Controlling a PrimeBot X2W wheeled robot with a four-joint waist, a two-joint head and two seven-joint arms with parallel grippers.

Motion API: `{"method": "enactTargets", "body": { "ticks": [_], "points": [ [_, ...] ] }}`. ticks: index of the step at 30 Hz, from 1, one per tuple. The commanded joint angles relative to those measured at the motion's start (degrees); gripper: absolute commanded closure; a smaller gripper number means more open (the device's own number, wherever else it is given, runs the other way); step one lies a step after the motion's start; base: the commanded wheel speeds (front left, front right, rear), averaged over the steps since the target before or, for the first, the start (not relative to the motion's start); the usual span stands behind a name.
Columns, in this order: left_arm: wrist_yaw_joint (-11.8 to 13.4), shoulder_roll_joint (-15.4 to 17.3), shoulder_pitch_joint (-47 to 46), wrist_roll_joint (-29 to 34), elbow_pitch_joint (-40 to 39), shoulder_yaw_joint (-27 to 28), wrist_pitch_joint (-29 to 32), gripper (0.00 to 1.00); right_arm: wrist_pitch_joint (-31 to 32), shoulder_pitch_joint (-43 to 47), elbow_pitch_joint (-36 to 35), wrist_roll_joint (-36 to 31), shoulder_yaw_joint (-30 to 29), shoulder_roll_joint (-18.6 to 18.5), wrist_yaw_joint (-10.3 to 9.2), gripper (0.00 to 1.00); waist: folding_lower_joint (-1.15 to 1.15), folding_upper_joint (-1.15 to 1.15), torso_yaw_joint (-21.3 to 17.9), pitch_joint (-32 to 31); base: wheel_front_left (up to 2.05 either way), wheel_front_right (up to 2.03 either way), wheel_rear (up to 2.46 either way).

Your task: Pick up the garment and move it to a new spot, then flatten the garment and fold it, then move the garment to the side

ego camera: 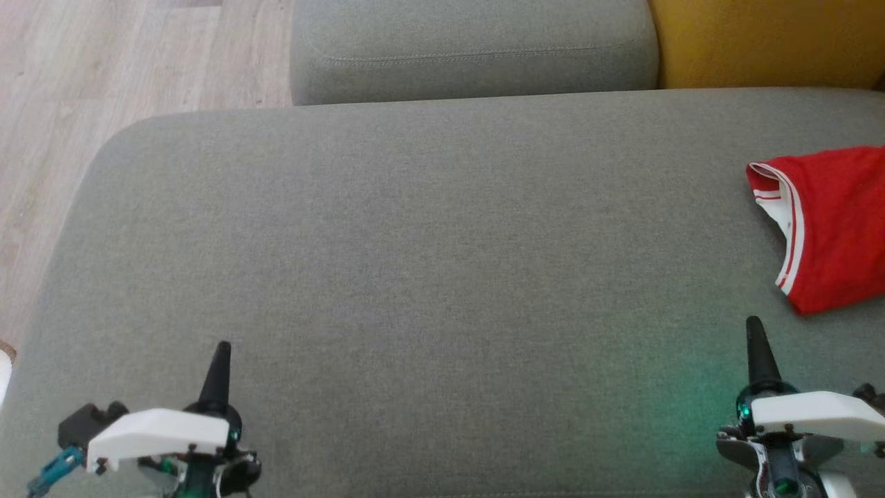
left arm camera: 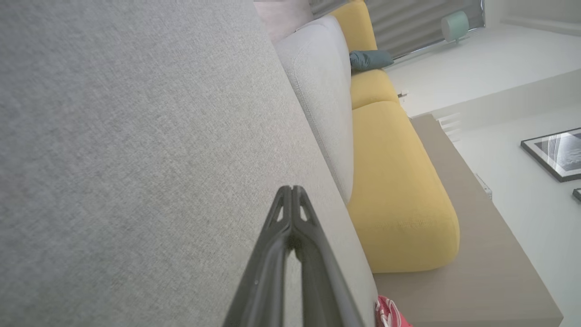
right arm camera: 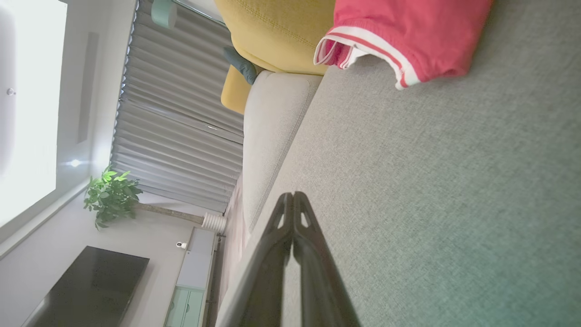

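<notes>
Red garment, soft jersey with white striped ribbed trim, lies on the grey woven sofa cushion, near and ahead of the right fingers, off to their outer side; well apart from the left fingers. Both pairs pressed together, holding nothing. Looks light, limp, quick to drape (thicker trim edge probably the surest place to pinch).
</notes>
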Motion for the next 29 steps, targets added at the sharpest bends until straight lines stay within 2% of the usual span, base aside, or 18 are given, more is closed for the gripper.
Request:
{"method": "enactTargets", "body": {
  "ticks": [1, 29],
  "points": [
    [-0.6, 0.2, -3.7, -1.5, -2.3, 2.2, 0.3, 1.00, 0.6, -3.5, -2.3, 1.8, 0.5, -0.5, 0.27, 1.00, 0.00, 0.00, 0.0, 0.0, 0.00, 0.00, 0.00],
    [-3.3, 0.1, -5.6, -17.9, -3.3, 6.9, 5.0, 1.00, 4.5, -4.9, -3.5, 19.5, -1.7, -0.6, 0.35, 1.00, 0.00, 0.00, -0.1, 0.2, 0.00, 0.00, 0.00]
  ]
}}
